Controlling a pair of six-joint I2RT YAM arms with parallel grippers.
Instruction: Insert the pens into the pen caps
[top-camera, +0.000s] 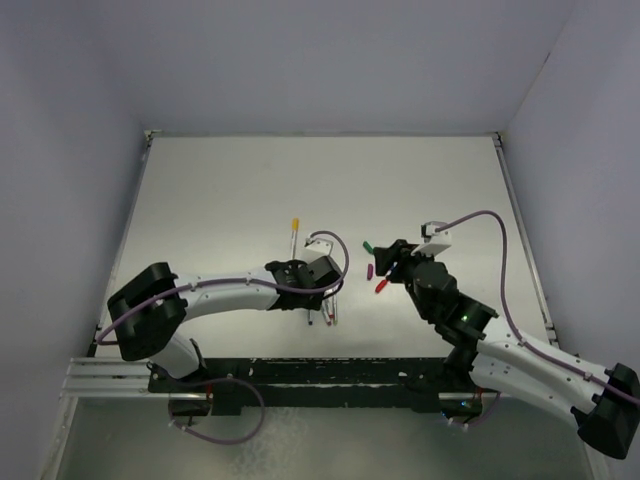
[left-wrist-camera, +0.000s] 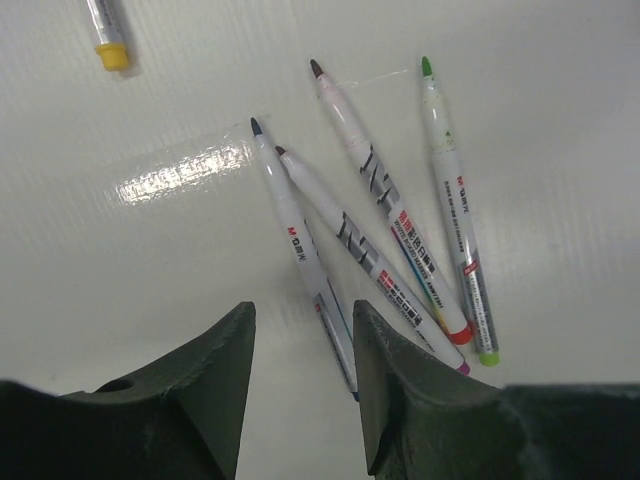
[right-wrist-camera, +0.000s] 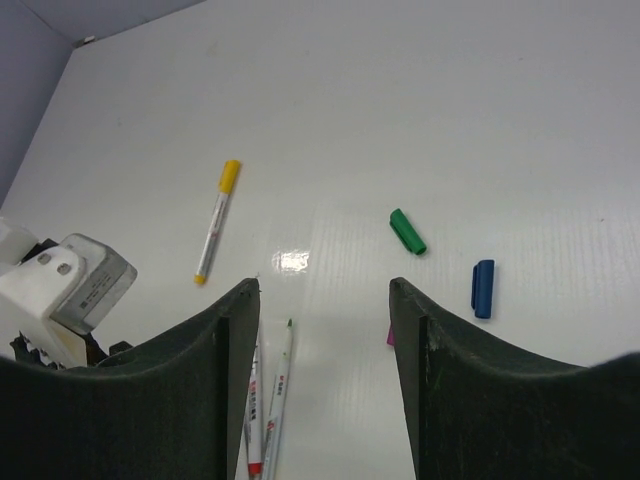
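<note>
My left pincer (left-wrist-camera: 302, 310) hangs half-open, empty, over four pens (left-wrist-camera: 350, 236); my right pincer (right-wrist-camera: 325, 290), parted and empty, faces the green cap (right-wrist-camera: 407, 232).

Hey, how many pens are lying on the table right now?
5. Four uncapped ones lie fanned together by the left pincer: blue pen, purple pen, red pen, green pen. The yellow-capped pen lies apart, farther out. None seems hidden.

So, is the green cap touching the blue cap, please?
Apart. The right wrist view shows a clear gap between the green cap and the blue cap.
</note>
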